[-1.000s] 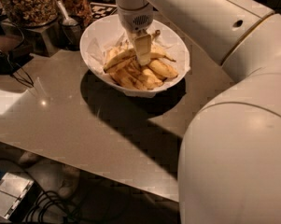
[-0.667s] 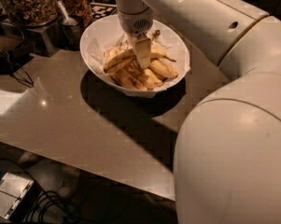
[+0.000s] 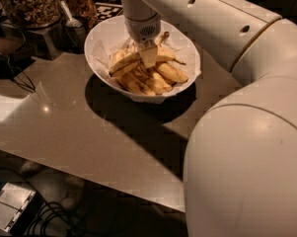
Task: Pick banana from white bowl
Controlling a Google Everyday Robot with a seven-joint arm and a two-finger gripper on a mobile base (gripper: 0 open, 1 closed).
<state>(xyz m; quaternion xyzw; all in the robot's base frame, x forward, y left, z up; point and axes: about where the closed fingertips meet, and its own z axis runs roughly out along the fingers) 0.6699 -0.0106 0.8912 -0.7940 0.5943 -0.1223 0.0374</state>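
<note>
The white bowl (image 3: pixel 95 39) stands at the back of the table and holds several yellow bananas on crinkled paper. My gripper (image 3: pixel 149 58) reaches straight down into the bowl's middle. Its fingers are closing across the long banana (image 3: pixel 124 63), which lies on top of the pile. The banana's dark stem (image 3: pixel 180 62) points right. One pale finger (image 3: pixel 149 57) covers the banana's middle; the other finger is hidden behind it. Shorter bananas (image 3: pixel 170 73) lie below and to the right.
Glass jars of nuts (image 3: pixel 27 4) and a metal scoop (image 3: pixel 69 17) stand behind the bowl at the left. A dark cable (image 3: pixel 16 79) lies on the table's left. My white arm (image 3: pixel 246 157) fills the right side. A device (image 3: pixel 10 206) and cords lie on the floor.
The gripper has stayed in the bowl's middle, sinking slightly. The long banana now shows more plainly across the top of the pile.
</note>
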